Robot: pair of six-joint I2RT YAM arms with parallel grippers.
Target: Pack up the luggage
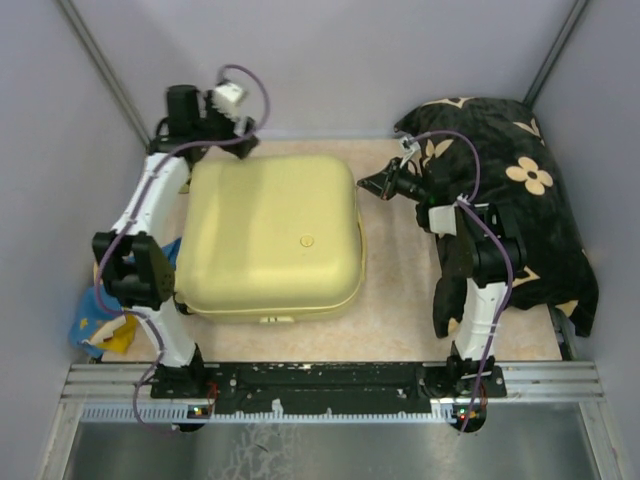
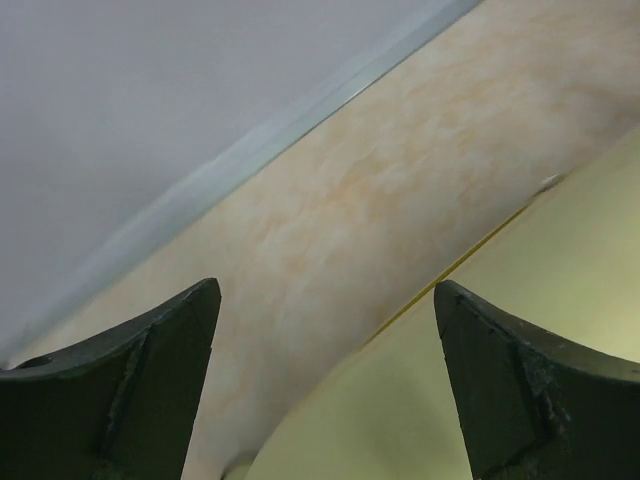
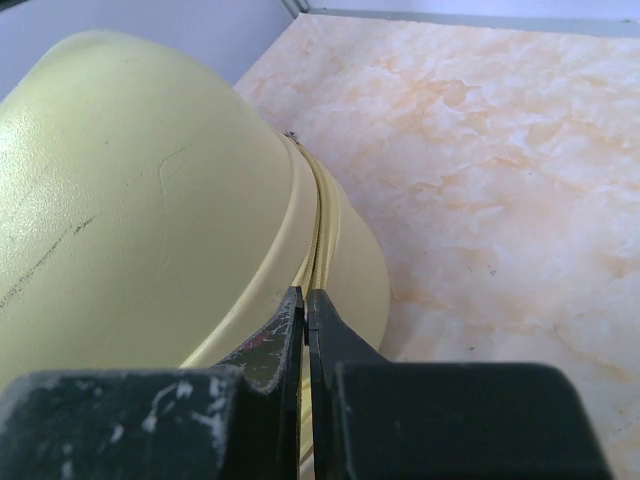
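The luggage (image 1: 270,235) lies closed on the tabletop (image 1: 400,300). Its hard shell looks stiff, slick and bulky; the zipper seam (image 3: 325,215) seems the likeliest hold. Left end effector (image 2: 325,300) gapes empty at its far corner; right end effector (image 3: 305,300), fingers together, sits at that seam.

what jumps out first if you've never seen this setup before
A big pale yellow suitcase lies closed in the middle of the table, between the two arms. A black cloth with beige flowers is heaped along the right side. The right gripper is shut with its tips at the suitcase's zip seam; the left gripper hangs open by its far left corner.
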